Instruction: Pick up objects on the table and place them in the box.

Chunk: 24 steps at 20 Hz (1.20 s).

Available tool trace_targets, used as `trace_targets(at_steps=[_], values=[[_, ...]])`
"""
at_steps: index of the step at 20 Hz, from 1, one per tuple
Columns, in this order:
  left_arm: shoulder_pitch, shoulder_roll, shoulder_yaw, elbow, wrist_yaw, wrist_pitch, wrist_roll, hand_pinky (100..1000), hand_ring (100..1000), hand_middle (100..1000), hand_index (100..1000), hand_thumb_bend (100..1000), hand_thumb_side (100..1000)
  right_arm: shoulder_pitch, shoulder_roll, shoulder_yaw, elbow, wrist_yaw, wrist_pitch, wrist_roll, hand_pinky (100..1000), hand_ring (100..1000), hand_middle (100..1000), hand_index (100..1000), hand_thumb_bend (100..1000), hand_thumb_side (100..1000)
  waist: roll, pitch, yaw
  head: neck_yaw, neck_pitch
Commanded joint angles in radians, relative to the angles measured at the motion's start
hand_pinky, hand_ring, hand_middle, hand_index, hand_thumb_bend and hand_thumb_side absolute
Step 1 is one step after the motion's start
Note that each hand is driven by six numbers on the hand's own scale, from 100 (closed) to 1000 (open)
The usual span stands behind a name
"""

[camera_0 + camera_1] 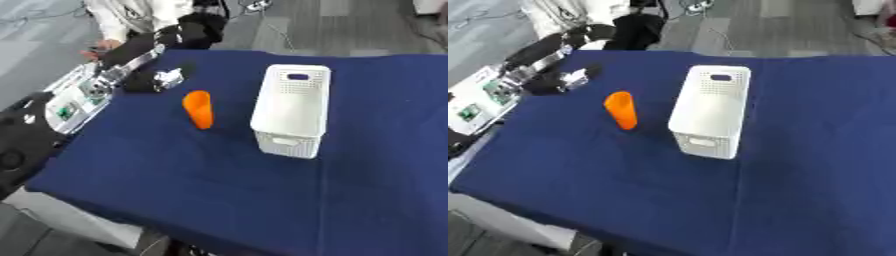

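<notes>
An orange cup-shaped object (199, 109) stands on the blue table (219, 190), left of centre. To its right is the white perforated box (293, 107), with handle slots in its end walls. My left hand (156, 79) hovers over the table's far left part, a little behind and to the left of the orange object and apart from it. Its fingers are relaxed and hold nothing. My right hand shows in no view.
My left arm (131, 50) reaches in from the left along the table's left edge. Its white and black forearm with green parts (74, 102) lies beside that edge. The floor lies beyond the far edge.
</notes>
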Motion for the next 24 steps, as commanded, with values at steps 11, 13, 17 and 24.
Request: trace_targets(at_steps=[11, 13, 17, 24], values=[[0.004, -0.040, -0.017, 0.007, 0.006, 0.017, 0.021, 1000, 997, 1000, 1000, 272, 1000, -0.021, -0.009, 0.000, -0.010, 0.001, -0.002, 0.005, 450, 635, 658, 699, 100, 942, -0.013, -0.007, -0.006, 0.003, 0.000], [0.005, -0.053, -0.020, 0.011, 0.008, 0.016, 0.016, 1000, 997, 1000, 1000, 272, 1000, -0.022, -0.008, 0.000, -0.011, 0.001, -0.002, 0.006, 450, 635, 658, 699, 100, 942, -0.014, -0.006, -0.006, 0.004, 0.000], [0.003, -0.069, -0.023, 0.017, -0.013, 0.010, 0.013, 1000, 997, 1000, 1000, 269, 1000, -0.024, -0.007, 0.001, -0.011, 0.001, -0.002, 0.007, 450, 635, 658, 699, 100, 941, -0.016, -0.003, -0.009, 0.007, 0.000], [-0.004, -0.096, -0.032, 0.031, -0.023, 0.003, -0.001, 1000, 996, 1000, 1000, 270, 1000, -0.027, -0.004, 0.003, -0.012, 0.001, -0.002, 0.009, 450, 635, 658, 699, 100, 941, -0.018, 0.000, -0.013, 0.014, 0.000]])
